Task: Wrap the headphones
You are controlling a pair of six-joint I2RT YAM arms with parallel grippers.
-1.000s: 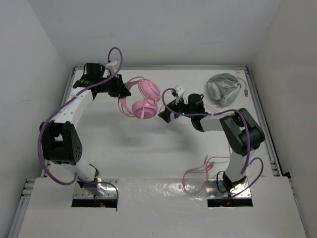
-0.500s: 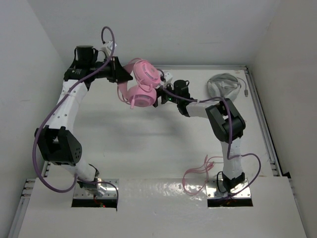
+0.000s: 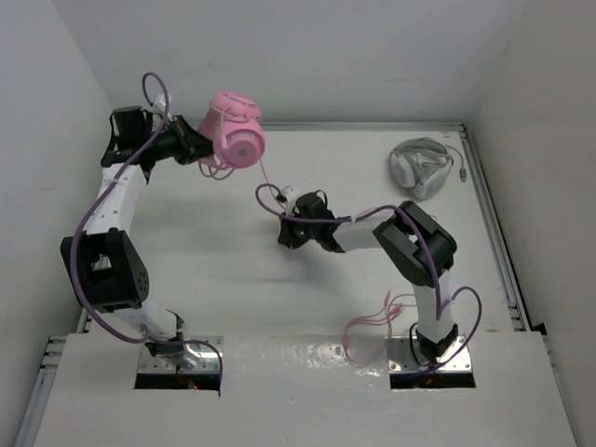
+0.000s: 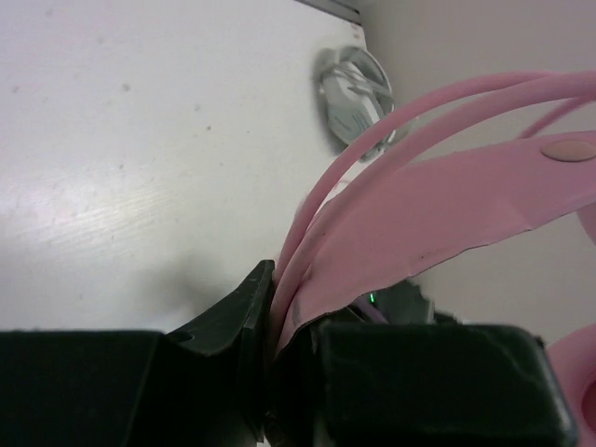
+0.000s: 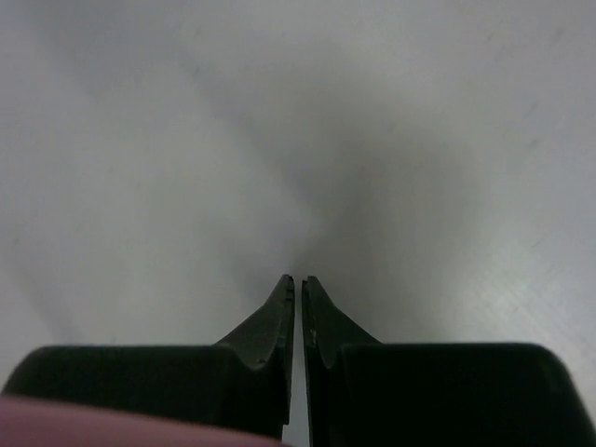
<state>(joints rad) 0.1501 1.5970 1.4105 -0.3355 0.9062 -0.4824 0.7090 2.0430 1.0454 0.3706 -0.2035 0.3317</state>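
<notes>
Pink headphones hang by the headband, pinched in left hand; cable trails toward 5 o'clock to nearer right hand, fingers pressed together.

The headphones are rendered in plain pink throughout, headband and cable included. The surface is seen as white with faint dark specks. A second headset is coloured grey-white. The jaws of the left gripper and right gripper are shown black.

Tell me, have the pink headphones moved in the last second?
Yes. The pink headphones went left and toward the back wall, farther from the grey headphones.
</notes>
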